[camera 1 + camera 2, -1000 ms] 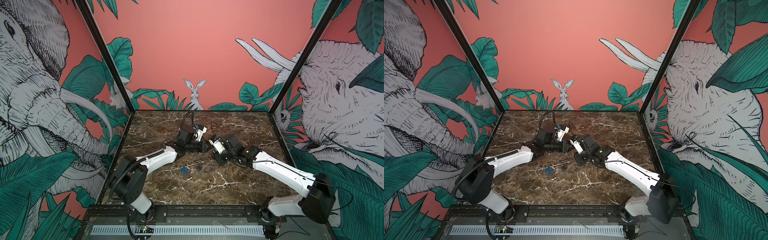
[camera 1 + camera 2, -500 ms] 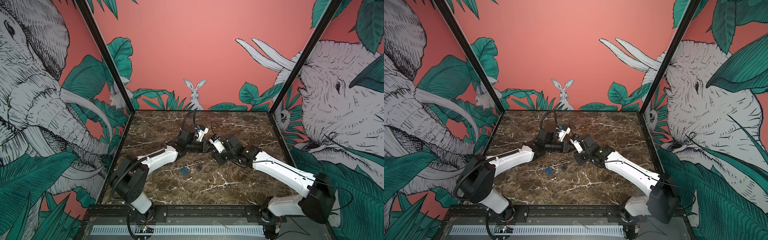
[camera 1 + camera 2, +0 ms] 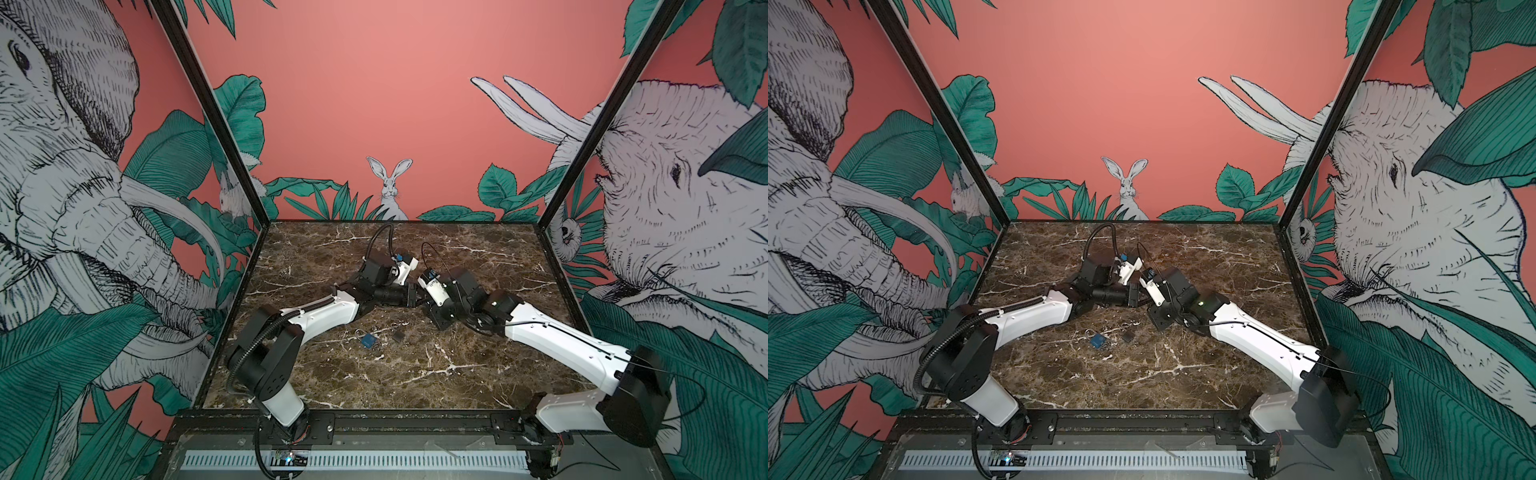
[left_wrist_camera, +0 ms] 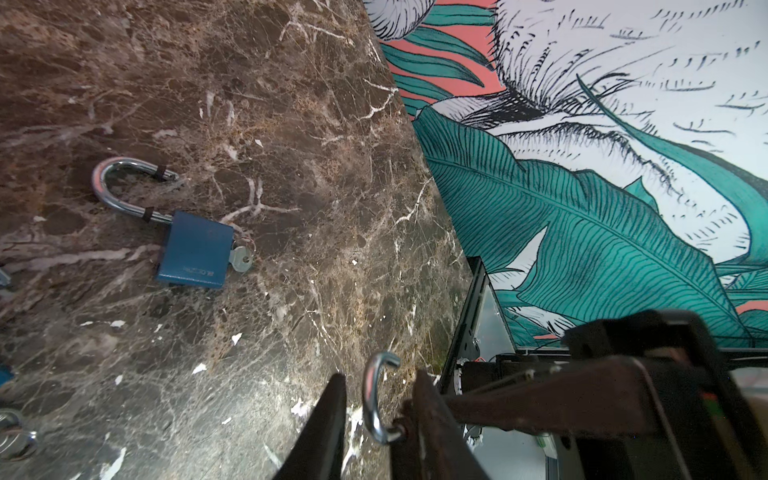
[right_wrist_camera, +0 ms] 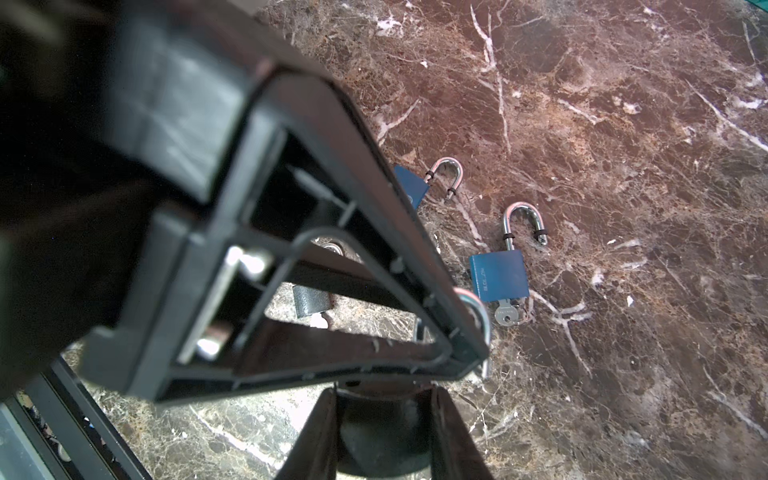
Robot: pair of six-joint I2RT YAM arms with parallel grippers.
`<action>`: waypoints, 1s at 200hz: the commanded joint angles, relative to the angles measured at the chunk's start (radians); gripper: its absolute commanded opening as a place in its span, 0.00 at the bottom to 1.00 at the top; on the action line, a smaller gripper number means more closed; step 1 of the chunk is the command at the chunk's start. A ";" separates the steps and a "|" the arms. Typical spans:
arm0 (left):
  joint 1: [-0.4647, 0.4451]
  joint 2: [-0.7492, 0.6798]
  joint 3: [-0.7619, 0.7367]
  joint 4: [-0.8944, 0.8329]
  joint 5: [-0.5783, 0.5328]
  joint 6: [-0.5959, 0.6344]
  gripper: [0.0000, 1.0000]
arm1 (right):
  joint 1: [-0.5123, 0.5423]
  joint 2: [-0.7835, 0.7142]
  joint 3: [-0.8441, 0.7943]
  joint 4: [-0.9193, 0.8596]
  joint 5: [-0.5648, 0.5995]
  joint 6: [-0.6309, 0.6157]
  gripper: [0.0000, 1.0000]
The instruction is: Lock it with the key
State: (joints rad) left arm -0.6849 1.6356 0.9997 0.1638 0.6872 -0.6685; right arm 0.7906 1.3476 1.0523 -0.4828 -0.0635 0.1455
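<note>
Left gripper (image 4: 379, 378) has narrowly parted fingers (image 4: 325, 428) flanking a steel shackle (image 4: 369, 399); whether it grips is unclear. Right gripper (image 5: 380, 390) is likewise unclear. Left of frame centre, blue padlock (image 4: 193, 255) lies open-shackled on marble table (image 4: 291, 104), key (image 4: 242, 258) inserted; stamped lettering unreadable.

The surface (image 3: 478, 257) is dark brown marble with white veins, seen in both top views. A blue padlock (image 3: 368, 340) lies flat on it near the middle, its silver shackle (image 4: 120, 187) open and a key (image 4: 242, 258) in the bottom of its body. Just beside it lies a small dark block (image 3: 398, 336). The right wrist view shows a second blue padlock (image 5: 409, 185) lying near the first, partly hidden, its shackle also open.
</note>
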 commanded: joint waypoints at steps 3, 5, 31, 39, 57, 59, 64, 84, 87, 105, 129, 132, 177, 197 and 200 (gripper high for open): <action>-0.008 -0.003 0.034 0.034 0.024 -0.015 0.29 | 0.007 0.000 0.029 0.033 0.010 0.000 0.20; -0.008 -0.003 0.034 0.035 0.025 -0.016 0.29 | 0.007 0.000 0.028 0.033 0.010 0.001 0.20; -0.008 -0.001 0.034 0.035 0.025 -0.016 0.27 | 0.007 0.002 0.029 0.035 0.011 0.001 0.20; -0.008 0.001 0.037 0.036 0.025 -0.016 0.26 | 0.007 0.002 0.030 0.034 0.008 0.001 0.20; -0.008 0.005 0.036 0.039 0.025 -0.018 0.26 | 0.008 0.003 0.031 0.035 0.002 0.001 0.20; -0.008 0.005 0.037 0.040 0.025 -0.019 0.26 | 0.008 0.003 0.032 0.035 0.003 0.000 0.20; -0.008 0.006 0.037 0.041 0.023 -0.019 0.25 | 0.008 0.002 0.031 0.034 0.002 0.000 0.20; -0.008 0.012 0.037 0.044 0.022 -0.023 0.24 | 0.010 0.003 0.032 0.034 0.001 0.001 0.20; -0.008 0.013 0.037 0.046 0.021 -0.022 0.23 | 0.010 0.002 0.032 0.035 0.002 0.000 0.20; -0.008 0.018 0.040 0.043 0.020 -0.023 0.21 | 0.010 0.001 0.032 0.035 0.002 0.000 0.20; -0.008 0.022 0.041 0.041 0.021 -0.023 0.20 | 0.012 -0.001 0.034 0.035 0.007 0.001 0.20; -0.008 0.022 0.040 0.041 0.022 -0.023 0.20 | 0.012 -0.001 0.034 0.034 0.007 0.001 0.20; -0.008 0.026 0.039 0.036 0.021 -0.021 0.09 | 0.013 -0.002 0.035 0.033 0.010 0.000 0.20; -0.008 0.029 0.041 0.031 0.023 -0.017 0.00 | 0.013 -0.002 0.035 0.035 0.011 0.000 0.20; -0.008 0.030 0.042 0.029 0.024 -0.016 0.00 | 0.013 -0.002 0.035 0.036 0.012 0.001 0.20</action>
State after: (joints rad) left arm -0.6888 1.6600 1.0214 0.2035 0.7170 -0.6987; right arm 0.7937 1.3510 1.0523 -0.4843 -0.0559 0.1493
